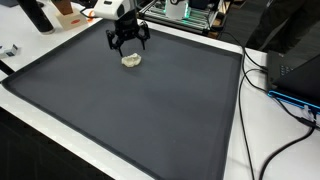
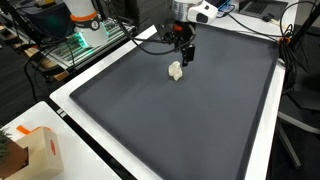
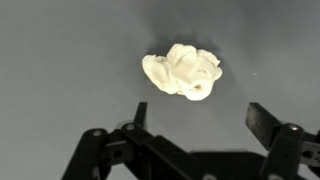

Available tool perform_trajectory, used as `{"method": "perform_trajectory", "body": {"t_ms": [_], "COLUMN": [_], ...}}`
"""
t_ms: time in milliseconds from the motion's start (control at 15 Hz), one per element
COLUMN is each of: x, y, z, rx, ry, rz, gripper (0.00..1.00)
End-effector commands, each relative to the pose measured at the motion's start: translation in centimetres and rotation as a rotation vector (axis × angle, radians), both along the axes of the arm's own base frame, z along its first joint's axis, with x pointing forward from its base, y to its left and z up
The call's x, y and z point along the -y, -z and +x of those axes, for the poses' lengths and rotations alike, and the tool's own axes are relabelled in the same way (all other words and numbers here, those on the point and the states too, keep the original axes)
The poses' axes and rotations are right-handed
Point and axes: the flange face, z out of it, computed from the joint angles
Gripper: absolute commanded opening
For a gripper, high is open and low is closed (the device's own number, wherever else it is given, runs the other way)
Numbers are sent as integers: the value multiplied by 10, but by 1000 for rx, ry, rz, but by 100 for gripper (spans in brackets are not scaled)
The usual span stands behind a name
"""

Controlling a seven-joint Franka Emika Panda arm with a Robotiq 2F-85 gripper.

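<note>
White crumpled lump (image 3: 182,72) on dark mat (image 3: 60,50), gripper (image 1: 129,45) just above, jaws wide apart

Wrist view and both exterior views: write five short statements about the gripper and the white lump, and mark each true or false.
1. The gripper is open. True.
2. The gripper holds the white crumpled lump. False: in the wrist view the lump lies free, with no finger closed on it.
3. The lump rests on the dark mat. True.
4. The lump lies in the middle of the mat. False: in both exterior views it lies near one edge of the mat, close under the gripper.
5. Several white lumps lie on the mat. False: only one shows.
</note>
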Motion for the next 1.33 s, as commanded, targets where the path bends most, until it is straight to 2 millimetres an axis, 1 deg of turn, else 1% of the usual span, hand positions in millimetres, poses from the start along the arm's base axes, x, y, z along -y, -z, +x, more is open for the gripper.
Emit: {"method": "perform_trajectory", "body": {"t_ms": [0,267,667,1133,1200,1267], "x": [3,5,7,7,7,7], "y": [16,29,42,51,52,52], "z": [-3,-5,-7,-9,-9,-9], "rx": [0,-16,-26,-3,-2,-2], "ry": [10,12,19,15,16,16], "rz": [-14,-28,-51,-55,-56,-56], "gripper": [100,100,100,100,98,93]}}
